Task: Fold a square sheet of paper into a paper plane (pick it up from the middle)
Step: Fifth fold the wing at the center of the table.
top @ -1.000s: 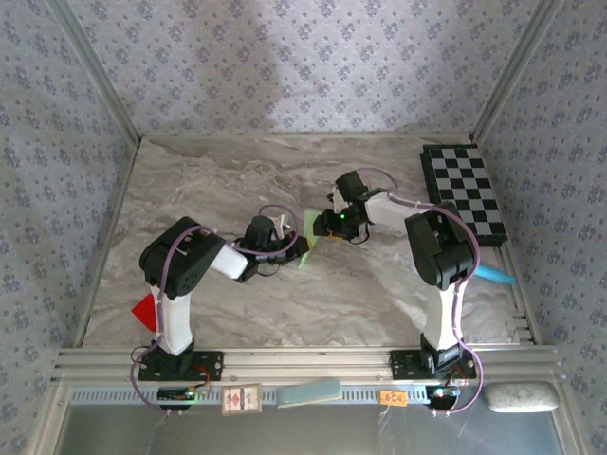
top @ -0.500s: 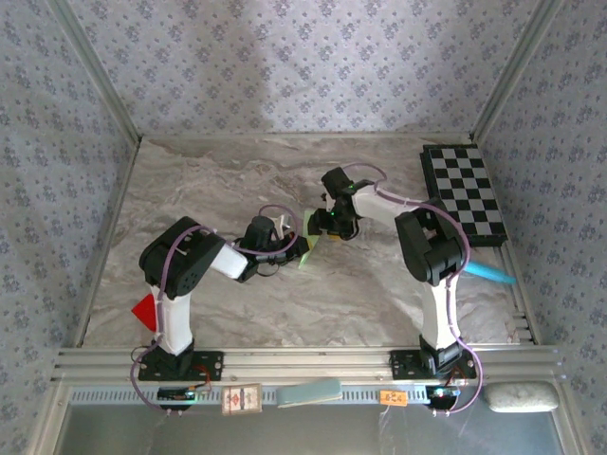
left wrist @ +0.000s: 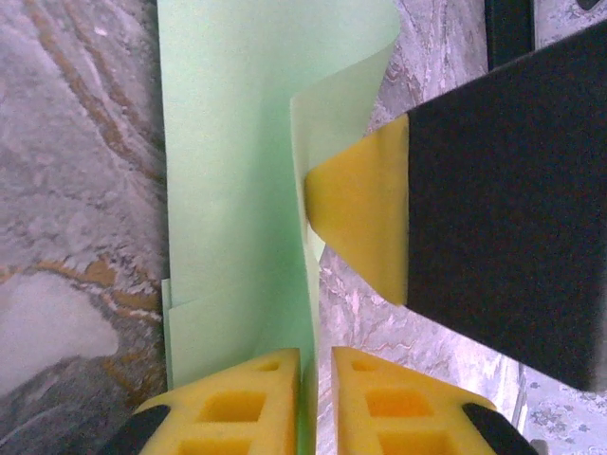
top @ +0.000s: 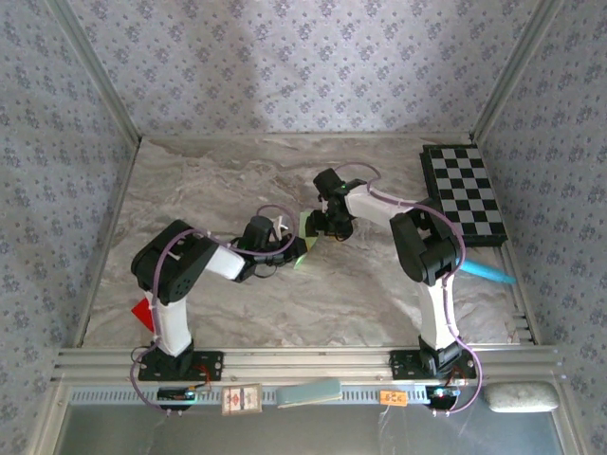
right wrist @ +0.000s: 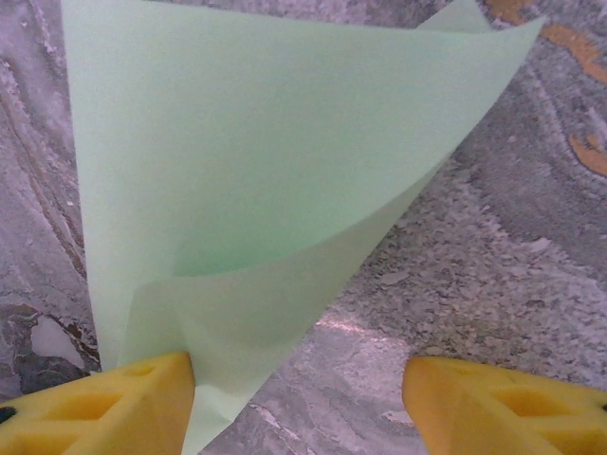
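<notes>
Paper plane [top: 305, 239]: pale green sheet, part-folded, sitting about the middle of the table [top: 209, 190], well clear of all four edges. From the left wrist, the paper plane [left wrist: 228, 161] reads as one long flat panel with a narrower flap folded over along its side, the flap's top corner curling up. From the right wrist, the paper plane [right wrist: 256, 161] shows two layers bowed apart, tapering to a sharp corner raised off the marble.

Marble tbl [top: 209, 180]: checkerboard [top: 465, 194], red triangle [top: 144, 313].
</notes>
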`<state>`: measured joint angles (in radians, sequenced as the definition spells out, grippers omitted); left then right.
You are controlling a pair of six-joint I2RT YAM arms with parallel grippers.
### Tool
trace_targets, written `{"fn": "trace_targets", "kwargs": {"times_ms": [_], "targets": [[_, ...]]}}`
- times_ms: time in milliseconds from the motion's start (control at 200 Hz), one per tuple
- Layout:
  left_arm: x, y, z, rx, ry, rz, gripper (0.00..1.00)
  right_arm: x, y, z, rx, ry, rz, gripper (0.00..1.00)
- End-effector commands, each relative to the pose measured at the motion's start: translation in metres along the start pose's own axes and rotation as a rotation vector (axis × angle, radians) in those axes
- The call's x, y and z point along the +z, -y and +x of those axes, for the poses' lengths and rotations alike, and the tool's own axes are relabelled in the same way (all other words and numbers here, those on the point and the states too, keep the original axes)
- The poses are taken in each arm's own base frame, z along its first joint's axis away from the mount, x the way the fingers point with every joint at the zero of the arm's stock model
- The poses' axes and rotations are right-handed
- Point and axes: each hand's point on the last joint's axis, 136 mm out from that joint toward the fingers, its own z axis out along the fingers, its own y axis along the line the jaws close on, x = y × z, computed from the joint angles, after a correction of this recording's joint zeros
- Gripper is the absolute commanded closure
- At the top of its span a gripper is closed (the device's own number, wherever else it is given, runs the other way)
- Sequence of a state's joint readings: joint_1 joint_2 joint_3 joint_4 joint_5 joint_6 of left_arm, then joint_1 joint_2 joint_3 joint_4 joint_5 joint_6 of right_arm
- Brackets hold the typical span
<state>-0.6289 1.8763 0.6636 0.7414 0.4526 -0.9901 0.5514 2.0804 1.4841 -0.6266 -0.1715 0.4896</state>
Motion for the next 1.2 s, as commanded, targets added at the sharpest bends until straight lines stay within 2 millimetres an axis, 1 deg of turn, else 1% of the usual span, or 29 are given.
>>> {"fn": "trace_targets", "kwargs": {"times_ms": [0, 210, 290, 375, 530, 670, 735, 750, 815, 940, 1064, 1194], "targets": [[-0.008, -0.009, 0.004, 0.006, -0.005, -0.056, 0.82, 0.049, 0.045, 0.037, 0.049, -0.135, 0.153, 0.33], [-0.009, -0.005, 0.001, 0.029, -0.005, -0.059, 0.8, 0.047, 0.033, 0.034, 0.062, -0.133, 0.095, 0.32], [-0.008, -0.007, 0.002, 0.032, -0.013, -0.071, 0.82, 0.042, 0.026, 0.031, 0.057, -0.125, 0.06, 0.32], [-0.007, -0.01, 0.002, 0.037, -0.018, -0.082, 0.84, 0.029, 0.013, 0.024, 0.046, -0.097, 0.003, 0.32], [-0.004, -0.011, 0.002, 0.045, -0.024, -0.083, 0.83, -0.003, -0.007, 0.012, 0.014, -0.041, -0.085, 0.32], [-0.002, -0.012, 0.002, 0.053, -0.033, -0.086, 0.87, -0.02, -0.021, 0.005, -0.019, -0.018, -0.154, 0.33], [-0.002, -0.013, 0.002, 0.052, -0.032, -0.089, 0.9, -0.029, -0.021, 0.003, -0.021, -0.004, -0.167, 0.33], [-0.002, -0.014, 0.003, 0.051, -0.034, -0.089, 0.91, -0.033, -0.024, -0.003, -0.028, 0.024, -0.181, 0.33], [-0.003, -0.013, 0.003, 0.052, -0.033, -0.082, 0.93, -0.044, -0.022, -0.008, -0.032, 0.064, -0.192, 0.33], [-0.004, -0.004, 0.0, 0.046, -0.032, -0.037, 0.96, -0.061, -0.016, -0.014, -0.062, 0.134, -0.23, 0.33], [-0.006, 0.004, -0.001, 0.029, -0.031, 0.012, 0.98, -0.066, -0.009, -0.01, -0.103, 0.159, -0.32, 0.33], [-0.006, 0.008, 0.0, 0.019, -0.031, 0.039, 0.99, -0.061, -0.002, -0.003, -0.158, 0.148, -0.372, 0.35]]}}
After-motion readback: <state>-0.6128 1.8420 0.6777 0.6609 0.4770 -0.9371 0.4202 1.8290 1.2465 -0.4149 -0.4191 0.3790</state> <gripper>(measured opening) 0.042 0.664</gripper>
